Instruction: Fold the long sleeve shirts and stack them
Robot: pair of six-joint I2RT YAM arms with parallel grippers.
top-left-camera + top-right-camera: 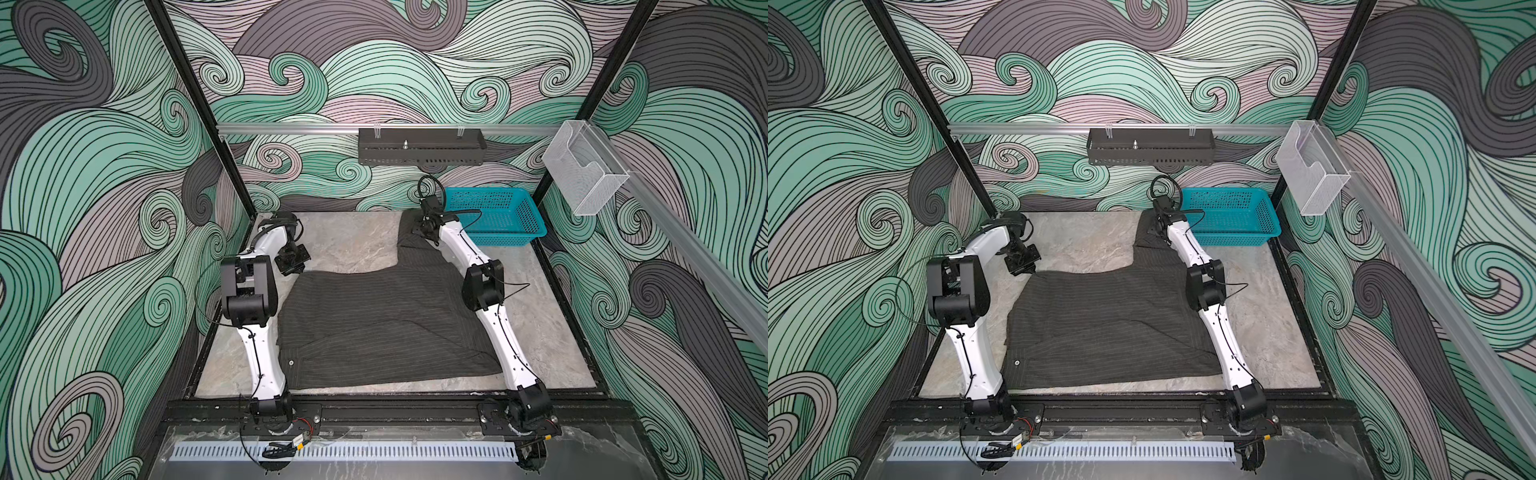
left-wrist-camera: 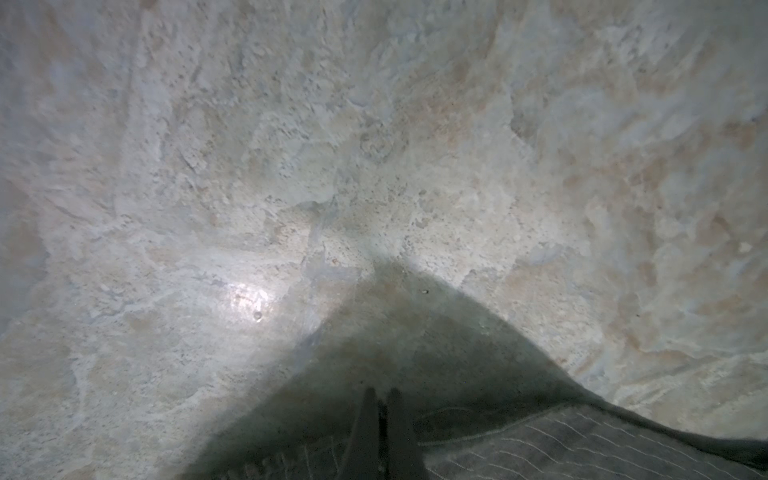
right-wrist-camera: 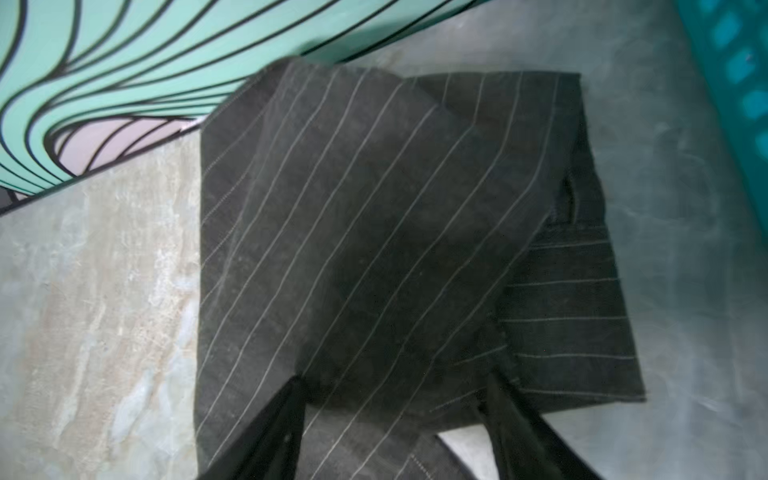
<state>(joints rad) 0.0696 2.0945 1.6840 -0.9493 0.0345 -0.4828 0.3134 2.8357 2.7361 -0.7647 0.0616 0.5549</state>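
Observation:
A dark pinstriped long sleeve shirt (image 1: pixel 374 316) (image 1: pixel 1108 320) lies spread flat on the table in both top views. One sleeve runs toward the back right. My right gripper (image 1: pixel 419 228) (image 1: pixel 1152 228) hovers low over that sleeve's folded end (image 3: pixel 353 208). Its jaws (image 3: pixel 395 378) are open, with a finger on either side of the cloth. My left gripper (image 1: pixel 293 266) (image 1: pixel 1021 264) sits at the shirt's far left corner. Its fingers (image 2: pixel 380 395) are shut together over bare table, with the shirt's edge (image 2: pixel 582 444) just beside them.
A teal mesh basket (image 1: pixel 494 216) (image 1: pixel 1229 216) (image 3: pixel 744 83) stands at the back right, close beside the sleeve end and the right gripper. The patterned back wall (image 3: pixel 104 83) is right behind the sleeve. Bare marble table (image 1: pixel 349 241) shows behind the shirt.

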